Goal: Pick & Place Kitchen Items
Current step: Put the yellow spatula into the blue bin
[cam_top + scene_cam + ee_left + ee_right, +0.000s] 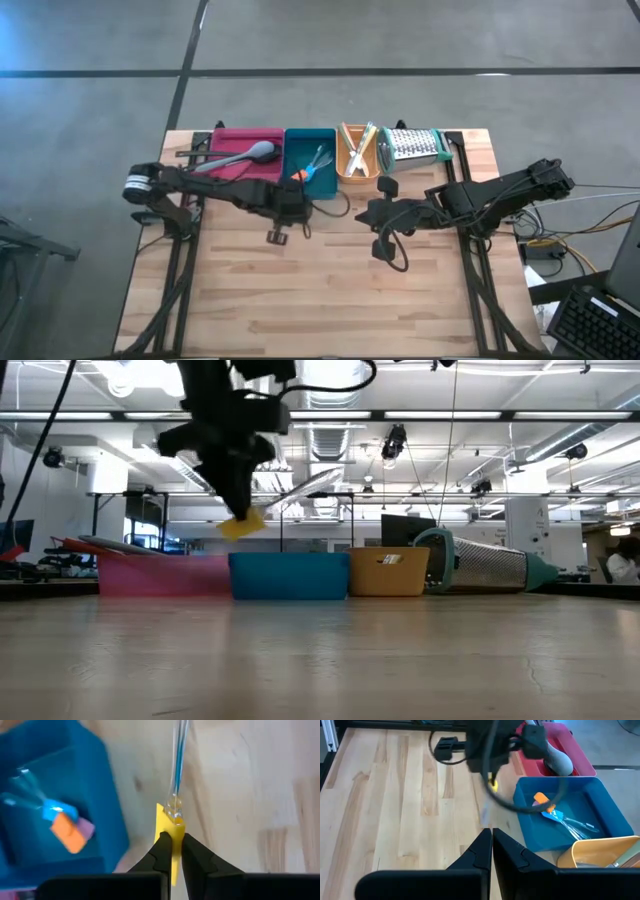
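- At the far left of the row of trays we see the pink tray [232, 137], and a grey spoon [243, 157] lies in it; the left arm covers the near part of this tray, so what lies under the arm is hidden from us.
- The left gripper [171, 851] is above the wooden table [330, 290], just near the front edge of the teal tray [325, 138]. Its fingers [160, 851] are closed narrow on the yellow handle [170, 827] of a small tool, which is lifted off the table in the low view.
- The clear part of this tool [178, 765] goes away from the fingers over the wood; it is blurred, so we cannot tell what kind of tool it is.
- Inside the teal tray lie small tools with blue, orange and pink handles [545, 802]; their clear ends [577, 826] overlap, and we cannot count them surely.
- Next to the right is the orange tray [352, 172] with some utensils [358, 148] crossed inside; in the right wrist view this tray is cut off by the picture edge.
- At the far right of the row lies the metal box grater [412, 146] on its side.
- The right gripper [491, 851] waits over the table, near and right of the trays. Its fingers are closed together and hold nothing.
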Controlling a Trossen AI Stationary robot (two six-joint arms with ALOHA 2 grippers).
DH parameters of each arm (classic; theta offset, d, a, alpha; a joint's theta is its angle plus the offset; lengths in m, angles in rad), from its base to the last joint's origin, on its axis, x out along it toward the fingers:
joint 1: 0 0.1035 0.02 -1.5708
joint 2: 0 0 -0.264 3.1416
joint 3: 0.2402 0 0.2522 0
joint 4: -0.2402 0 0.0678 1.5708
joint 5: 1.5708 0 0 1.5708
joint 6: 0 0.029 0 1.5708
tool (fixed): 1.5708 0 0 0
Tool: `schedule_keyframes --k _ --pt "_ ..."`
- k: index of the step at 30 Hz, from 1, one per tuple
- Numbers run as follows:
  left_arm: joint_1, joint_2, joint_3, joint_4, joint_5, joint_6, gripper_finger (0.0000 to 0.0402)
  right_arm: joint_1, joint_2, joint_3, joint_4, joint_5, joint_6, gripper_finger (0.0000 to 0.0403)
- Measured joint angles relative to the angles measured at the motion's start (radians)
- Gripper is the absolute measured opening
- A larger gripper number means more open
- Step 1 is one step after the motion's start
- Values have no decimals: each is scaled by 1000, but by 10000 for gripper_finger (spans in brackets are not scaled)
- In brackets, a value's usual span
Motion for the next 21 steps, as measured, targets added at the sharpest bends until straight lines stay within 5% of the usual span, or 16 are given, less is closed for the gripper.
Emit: schedule_keyframes --k 11,21 --pt "186 -1 116 224 -71 -147 23 0 0 0 0 0 3 8" --pt "507 24 87 236 129 -392 23 0 0 0 0 0 -21 8"
